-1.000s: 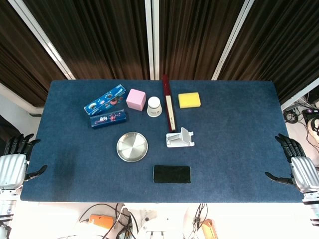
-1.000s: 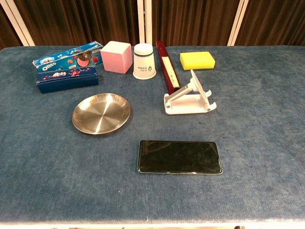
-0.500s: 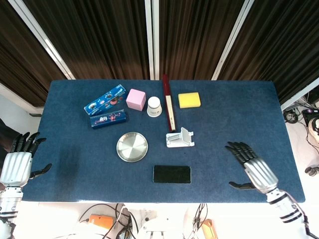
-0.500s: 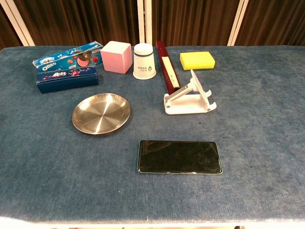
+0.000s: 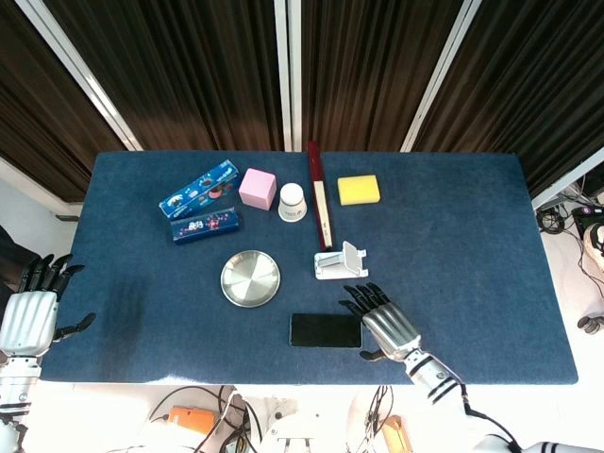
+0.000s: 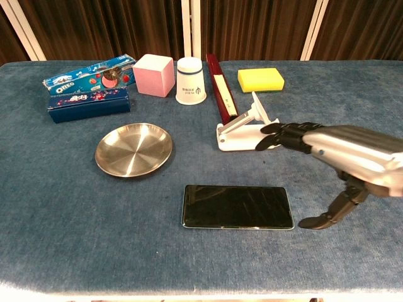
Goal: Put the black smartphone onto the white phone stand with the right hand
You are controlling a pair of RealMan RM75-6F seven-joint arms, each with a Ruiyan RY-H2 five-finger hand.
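Note:
The black smartphone (image 5: 326, 330) (image 6: 238, 207) lies flat, screen up, near the table's front edge. Behind it stands the white phone stand (image 5: 340, 262) (image 6: 247, 131), with nothing on it. My right hand (image 5: 385, 319) (image 6: 334, 157) hovers just to the right of the phone, fingers spread and pointing toward the stand, thumb hanging down beside the phone's right end; it holds nothing. My left hand (image 5: 30, 311) stays off the table's left front corner, fingers apart and empty; the chest view does not show it.
A steel plate (image 5: 250, 278) (image 6: 133, 149) sits left of the phone. Along the back are two blue boxes (image 5: 200, 208) (image 6: 88, 85), a pink cube (image 5: 257, 188), a white cup (image 5: 293, 201), a dark red box (image 5: 320, 193) and a yellow sponge (image 5: 359, 190).
My right hand has swept in from the table's right edge to beside the phone's right end. The left hand has barely shifted. Phone and stand have not moved.

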